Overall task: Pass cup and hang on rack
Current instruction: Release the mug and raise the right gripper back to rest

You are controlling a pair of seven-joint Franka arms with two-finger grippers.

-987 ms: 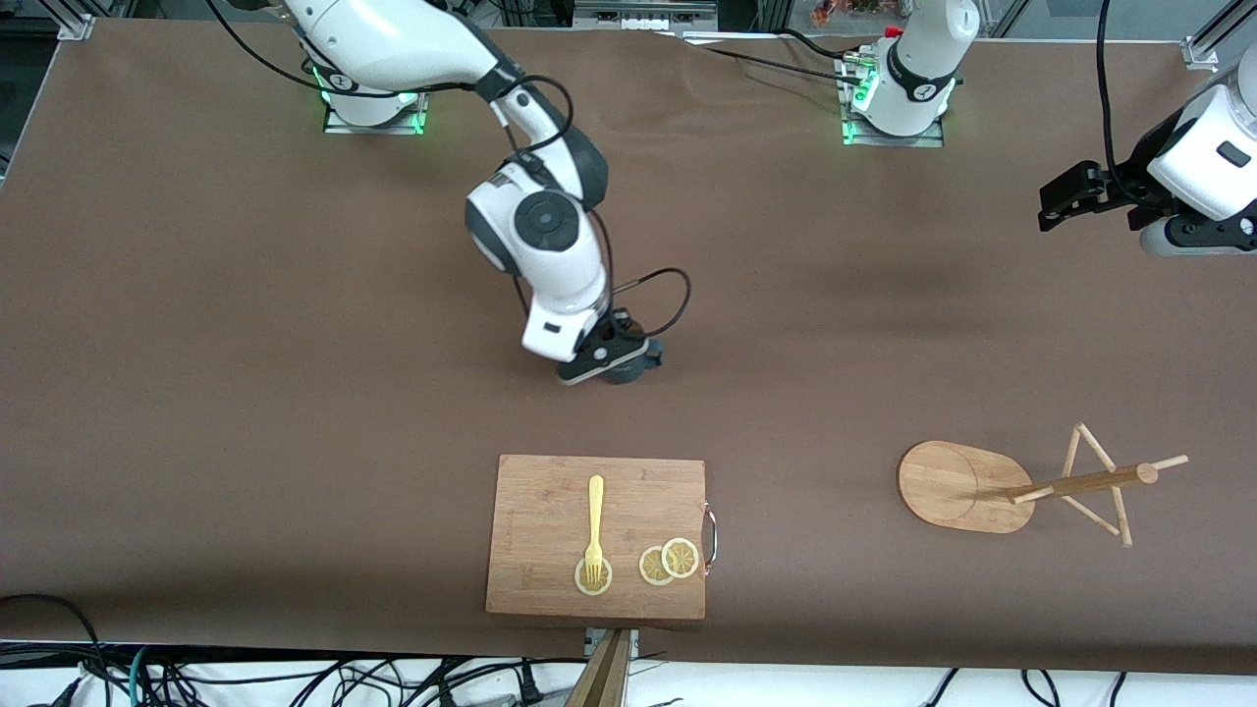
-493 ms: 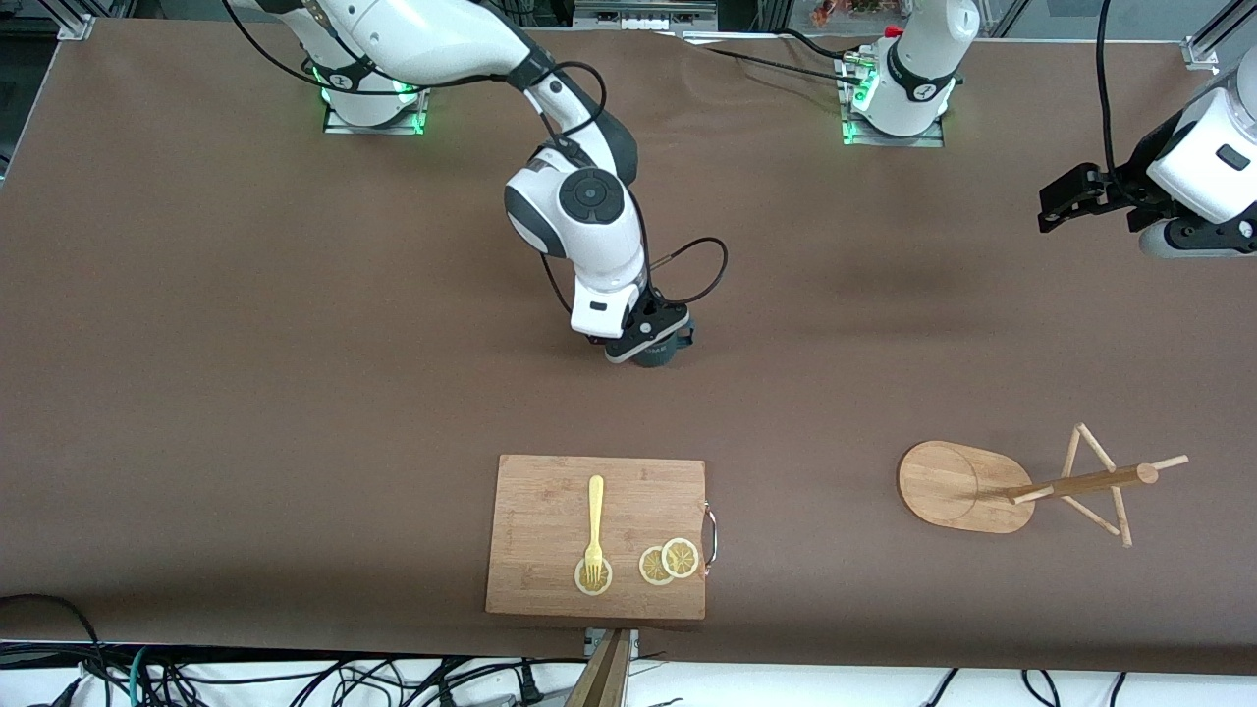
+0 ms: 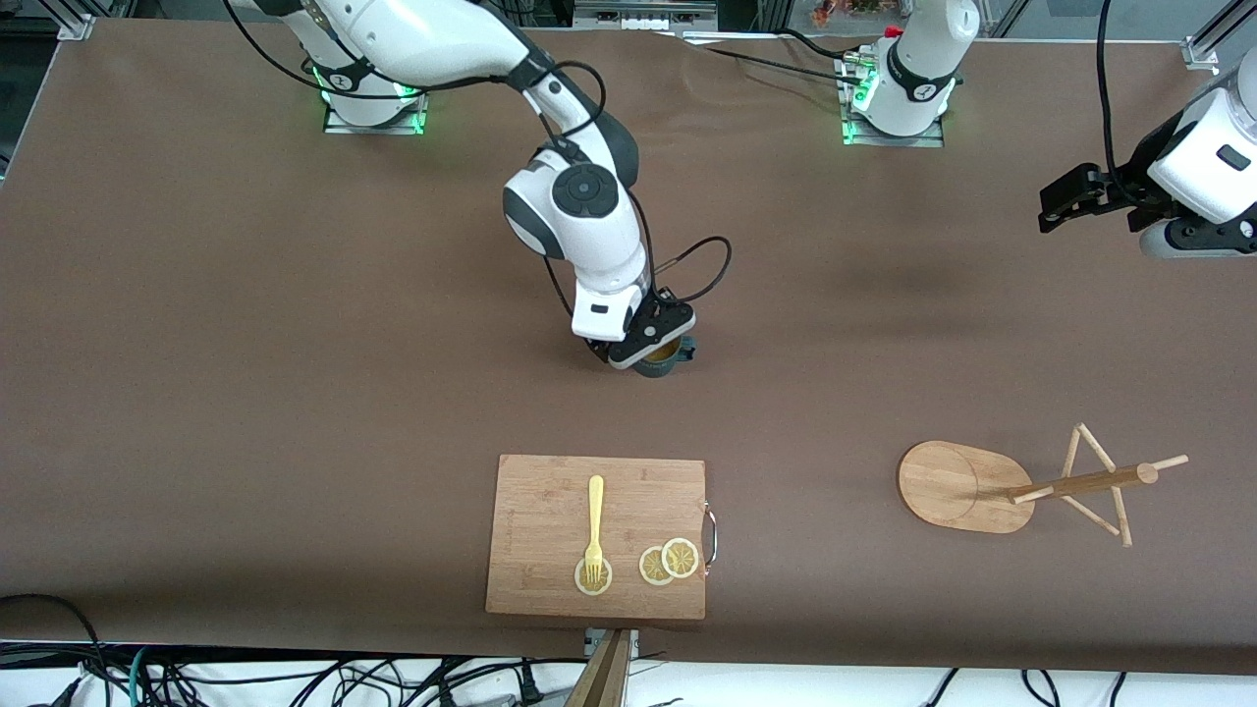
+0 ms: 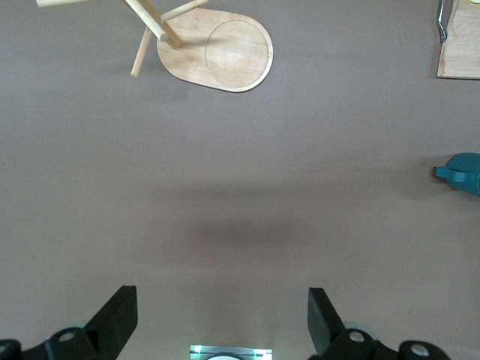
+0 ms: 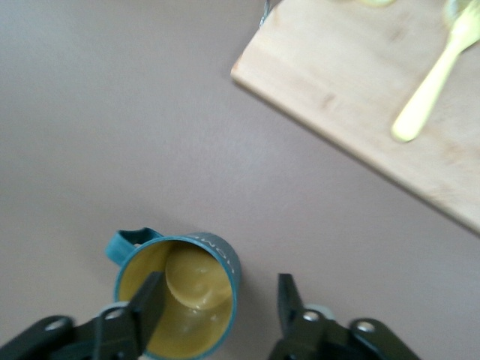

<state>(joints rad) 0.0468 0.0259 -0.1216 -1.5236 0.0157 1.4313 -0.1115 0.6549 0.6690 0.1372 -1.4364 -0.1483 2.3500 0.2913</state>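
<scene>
Rack (image 3: 967, 486) standing upright toward the left arm's end of the table, nearer the front camera than the cup (image 3: 658, 359). Cup upright on the table mid-way, handle toward the left arm's end. Right gripper (image 3: 648, 344) directly over it – fingers spread, one inside the rim, one outside the wall. Left gripper (image 3: 1065, 201) waiting spread, well apart – right arm clearly nearer. Faint lettering on the rim, unreadable.

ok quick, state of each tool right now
Left tool: open, empty, waiting over bare table.
Right tool: open, one finger inside the cup, one outside its wall.
</scene>
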